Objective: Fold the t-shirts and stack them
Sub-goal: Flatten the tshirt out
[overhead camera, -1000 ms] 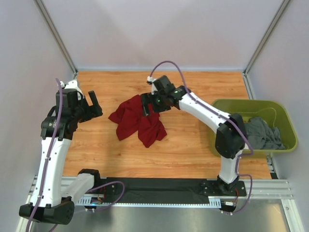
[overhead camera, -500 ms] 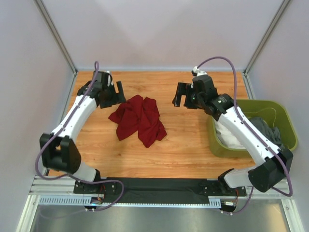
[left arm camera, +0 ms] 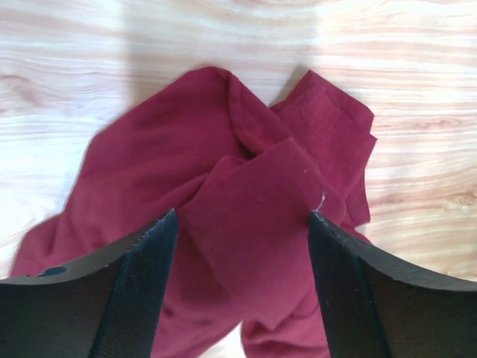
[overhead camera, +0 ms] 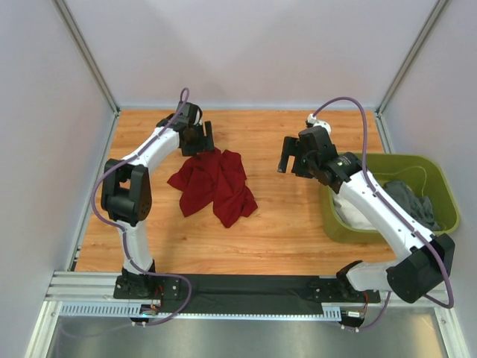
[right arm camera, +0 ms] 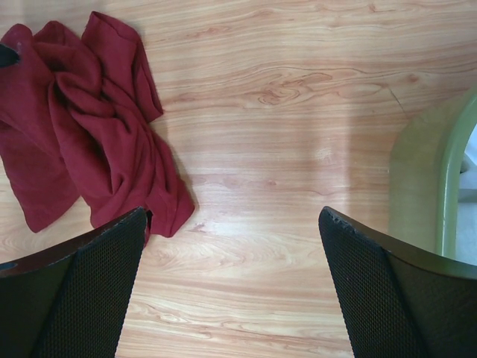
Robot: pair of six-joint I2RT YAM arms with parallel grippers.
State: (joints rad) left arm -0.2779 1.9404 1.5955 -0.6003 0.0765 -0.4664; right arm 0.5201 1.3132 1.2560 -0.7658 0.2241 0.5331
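Wood-grain tabletop (overhead camera: 283, 220), walled by pale panels (overhead camera: 223, 52), bears a crumpled red t-shirt (overhead camera: 212, 186) (both arms' jaws spread wide).

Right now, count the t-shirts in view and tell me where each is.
3. The red shirt lies crumpled on the table; the grey shirt and the white shirt sit in the tub. Others may be hidden under them.

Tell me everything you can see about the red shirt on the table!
The dark red t-shirt looks like soft cloth. It is not folded: it lies crumpled in a low heap, with twisted folds and flaps lying over each other. It rests on the wooden table, left of the middle. The open left gripper hangs over its far end. Whether it touches the cloth is unclear.
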